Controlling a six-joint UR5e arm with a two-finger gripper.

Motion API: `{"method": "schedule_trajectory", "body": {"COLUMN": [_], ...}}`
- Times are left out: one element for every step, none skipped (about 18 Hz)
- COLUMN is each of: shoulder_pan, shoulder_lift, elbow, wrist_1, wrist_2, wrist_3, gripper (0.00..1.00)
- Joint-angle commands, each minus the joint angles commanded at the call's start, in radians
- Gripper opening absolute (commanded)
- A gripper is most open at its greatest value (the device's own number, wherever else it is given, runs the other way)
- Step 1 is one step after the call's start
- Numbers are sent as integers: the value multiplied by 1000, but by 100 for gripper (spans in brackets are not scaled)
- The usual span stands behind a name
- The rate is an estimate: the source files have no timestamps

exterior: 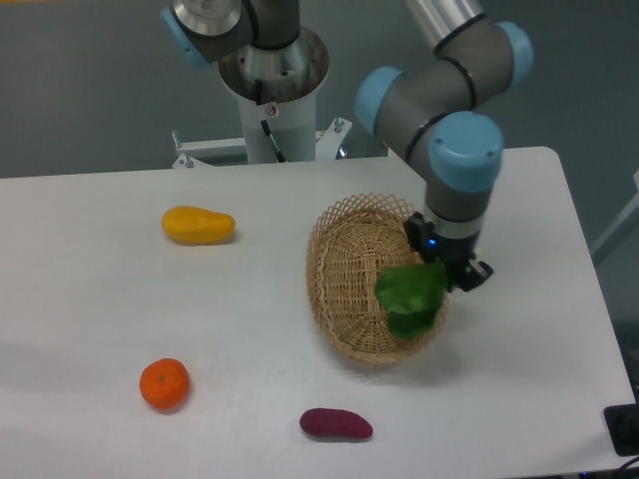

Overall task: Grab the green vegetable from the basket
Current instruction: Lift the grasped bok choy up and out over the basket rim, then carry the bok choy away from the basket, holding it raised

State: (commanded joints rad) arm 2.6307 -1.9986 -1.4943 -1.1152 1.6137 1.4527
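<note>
the hand (449,271) hangs below the grey and blue wrist, its black fingers closed on the green vegetable (410,295), one on either side of the leafy top as far as the view shows. the vegetable hangs from the hand over the right rim of the basket (349,284), its leaves in front of the wicker wall and overlapping the edge; whether it touches the rim cannot be told. the stem end is not visible from here.

one basket lies on the white surface (120,309), oval and woven, with nothing showing in its open hollow. it sits right of the middle of the surface, below the arm's elbow.

counting the loose things on the surface: one yellow fruit (199,225) lies well to the left of the basket, toward the back; one orange fruit (164,384) sits near the front left, well apart from the yellow one; one purple sweet potato (335,424) lies near the front edge, just below the basket and apart from it. that makes three items outside the basket and one green vegetable in the hand.

behind the surface stands one arm base (272,80), a pale round column on a white bracket, against a grey floor.
</note>
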Motion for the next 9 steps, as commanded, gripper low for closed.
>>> {"method": "schedule_trajectory", "body": {"shoulder_pan": [5,8,9,8,9,11,12,14,20], "shoulder_lift": [-14,-26,-40,-55,-71,-87,-104,-123,-138], "elbow": [18,38,61,81,100,123,147,176,205], "wrist_1": [0,0,0,0,0,-2,-6,-23,-43], "wrist_2": [0,0,2,2,3,6,8,9,9], "wrist_3": [0,0,0,0,0,0,0,0,0], "gripper": [50,50,50,50,50,50,50,50,50]}}
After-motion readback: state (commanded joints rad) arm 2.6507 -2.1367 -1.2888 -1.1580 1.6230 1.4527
